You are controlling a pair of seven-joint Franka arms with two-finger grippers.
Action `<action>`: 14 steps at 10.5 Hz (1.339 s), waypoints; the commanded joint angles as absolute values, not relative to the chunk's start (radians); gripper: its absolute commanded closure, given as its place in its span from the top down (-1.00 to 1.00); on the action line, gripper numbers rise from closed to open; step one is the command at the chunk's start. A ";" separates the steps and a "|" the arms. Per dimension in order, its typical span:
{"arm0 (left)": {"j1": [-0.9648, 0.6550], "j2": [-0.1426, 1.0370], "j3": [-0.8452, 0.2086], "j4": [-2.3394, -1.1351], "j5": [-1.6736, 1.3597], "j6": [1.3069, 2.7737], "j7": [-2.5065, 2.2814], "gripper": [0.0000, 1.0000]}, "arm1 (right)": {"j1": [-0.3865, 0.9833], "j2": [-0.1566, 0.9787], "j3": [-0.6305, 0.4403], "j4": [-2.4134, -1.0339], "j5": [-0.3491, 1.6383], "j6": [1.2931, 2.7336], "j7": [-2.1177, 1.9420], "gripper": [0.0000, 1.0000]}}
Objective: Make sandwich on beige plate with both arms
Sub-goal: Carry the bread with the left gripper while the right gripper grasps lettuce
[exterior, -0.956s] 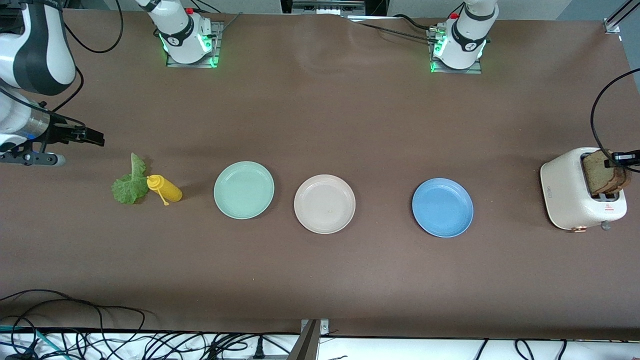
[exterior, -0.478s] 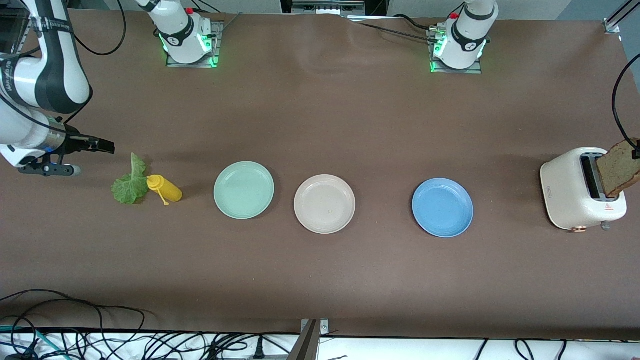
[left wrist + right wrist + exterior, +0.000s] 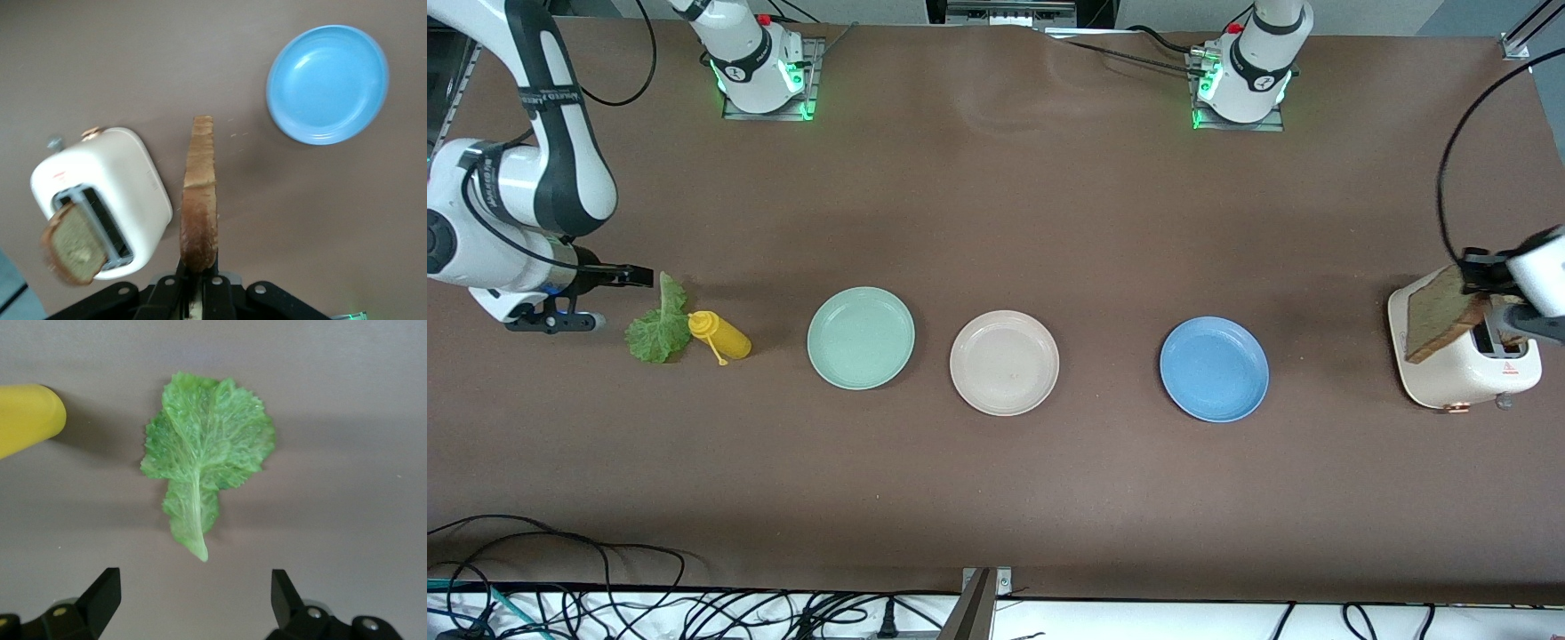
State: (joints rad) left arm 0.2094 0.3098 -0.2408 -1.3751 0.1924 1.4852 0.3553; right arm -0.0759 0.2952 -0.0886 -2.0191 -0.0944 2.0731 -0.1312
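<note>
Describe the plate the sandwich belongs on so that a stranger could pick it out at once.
Three round shallow plates lie in a row on the brown table. Take the middle one, the pale beige plate. The mint-green plate and blue plate flank it; it alone is cream-coloured.

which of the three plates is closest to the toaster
The blue plate; the beige plate and mint-green plate lie farther from the toaster.

Toaster (image 3: 1440,356): small red warning triangle, tiny label, probably unreadable. No other legible text.

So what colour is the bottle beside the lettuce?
Yellow bottle, clearest in the front view.
</note>
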 commanded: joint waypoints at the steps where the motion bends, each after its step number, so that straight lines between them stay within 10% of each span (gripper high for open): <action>1: 0.108 0.362 -0.250 -1.350 0.110 1.463 0.316 -1.00 | -0.077 0.334 -0.092 -2.022 -0.094 2.109 -0.153 1.00; 14: -0.210 0.848 -0.250 -1.259 -0.894 1.863 0.163 -1.00 | -0.123 0.506 -0.087 -2.011 -0.014 2.262 -0.195 1.00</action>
State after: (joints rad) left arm -0.1886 0.7818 -0.2534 -1.3030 -0.7885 1.8288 0.0875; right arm -0.1173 0.4890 -0.0919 -2.0173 -0.0383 2.2371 -0.1701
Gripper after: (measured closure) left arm 0.912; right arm 0.000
